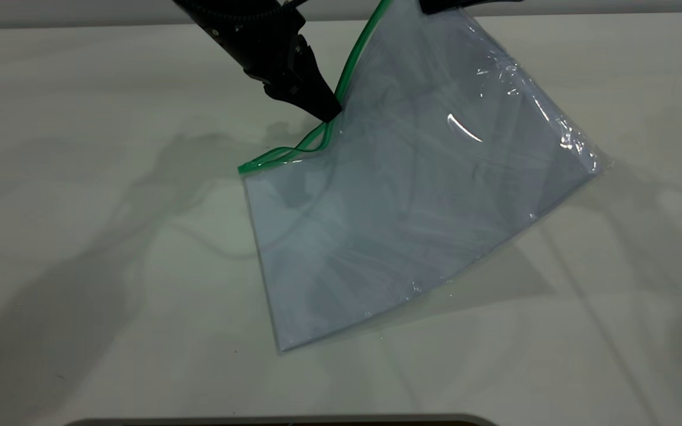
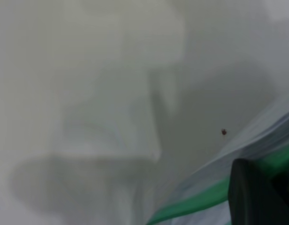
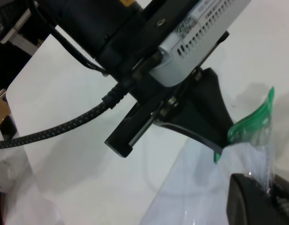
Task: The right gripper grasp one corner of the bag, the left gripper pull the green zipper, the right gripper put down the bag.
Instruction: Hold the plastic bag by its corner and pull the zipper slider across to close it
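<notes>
The bag (image 1: pixel 412 195) hangs tilted over the table (image 1: pixel 80 236), its far corner (image 1: pixel 403 9) lifted up toward the upper edge of the exterior view and its two lower corners resting on the white surface. It is clear plastic with a bluish tint and nothing inside, and its green strip (image 1: pixel 350 65) runs down one long edge from that raised corner to a low corner lying at my left side.

My right gripper (image 1: pixel 465 5) has hold of the raised corner; only a sliver of it shows in the exterior view, but in the right wrist view my blunt dark finger (image 3: pixel 257 201) is pressed against the plastic just below the strip's end (image 3: pixel 252 124), so I am closed on the bag there.

My left gripper (image 1: pixel 326 109) has its pointed jaws drawn together on the strip about midway along, where the green zipper (image 1: pixel 332 115) sits (the slider itself is hidden under my tips). Below that point the strip splits into two wavy green lines; above it, it runs as one.

In the left wrist view one dark fingertip (image 2: pixel 257 197) lies over the green band (image 2: pixel 196 204).

The right wrist view shows a white label with small print on my left arm's housing (image 3: pixel 201 33); I cannot read it.
</notes>
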{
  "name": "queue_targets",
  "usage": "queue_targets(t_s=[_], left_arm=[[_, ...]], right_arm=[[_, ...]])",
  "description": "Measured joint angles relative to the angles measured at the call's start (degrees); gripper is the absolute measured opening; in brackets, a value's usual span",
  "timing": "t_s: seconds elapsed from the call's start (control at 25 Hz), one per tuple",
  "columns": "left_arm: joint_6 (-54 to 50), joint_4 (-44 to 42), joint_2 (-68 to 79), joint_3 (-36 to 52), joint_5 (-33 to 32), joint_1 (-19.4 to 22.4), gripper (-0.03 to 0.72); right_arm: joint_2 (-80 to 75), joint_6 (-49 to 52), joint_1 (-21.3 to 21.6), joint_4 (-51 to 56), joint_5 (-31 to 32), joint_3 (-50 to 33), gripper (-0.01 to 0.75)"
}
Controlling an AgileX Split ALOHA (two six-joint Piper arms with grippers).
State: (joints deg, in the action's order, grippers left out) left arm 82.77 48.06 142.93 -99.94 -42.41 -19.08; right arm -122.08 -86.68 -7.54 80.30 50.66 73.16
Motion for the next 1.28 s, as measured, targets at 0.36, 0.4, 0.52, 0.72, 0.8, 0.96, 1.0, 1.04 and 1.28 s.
queue_targets(t_s=[0.36, 0.4, 0.52, 0.72, 0.8, 0.96, 1.0, 1.04, 1.28], left_arm=[[-0.1, -0.5, 1.2, 0.0, 2.2, 0.0, 0.105], [-0.1, -0.8, 1.5, 0.1, 2.5, 0.0, 0.105], [-0.1, -1.2, 2.1, 0.1, 3.9, 0.1, 0.107], [-0.1, -1.3, 3.2, 0.1, 4.7, 0.4, 0.115], [-0.1, -2.0, 3.5, 0.1, 4.8, 0.8, 0.117], [-0.1, -3.1, 3.5, 0.1, 5.6, 1.8, 0.123], [-0.4, -3.5, 3.5, 0.1, 5.8, 2.0, 0.124], [-0.7, -3.6, 3.5, 0.1, 6.0, 2.3, 0.125], [-3.0, -3.4, 3.5, 0.1, 5.8, 3.4, 0.131]], right_arm=[[0.1, 0.0, 3.0, 0.5, 0.9, 0.1, 0.033], [0.1, 0.0, 3.4, 0.9, 0.9, 0.1, 0.033], [0.2, 0.0, 3.8, 1.9, 1.1, 0.2, 0.033], [0.2, 0.0, 3.8, 2.1, 1.3, 0.2, 0.033], [0.2, 0.0, 3.8, 2.1, 1.3, 0.2, 0.033], [0.2, 0.0, 3.9, 2.2, 1.3, 0.2, 0.033], [0.2, 0.0, 3.9, 2.2, 1.3, 0.2, 0.033], [0.2, 0.0, 3.9, 2.2, 1.3, 0.2, 0.033], [0.2, 0.0, 3.9, 2.4, 1.3, 0.2, 0.033]])
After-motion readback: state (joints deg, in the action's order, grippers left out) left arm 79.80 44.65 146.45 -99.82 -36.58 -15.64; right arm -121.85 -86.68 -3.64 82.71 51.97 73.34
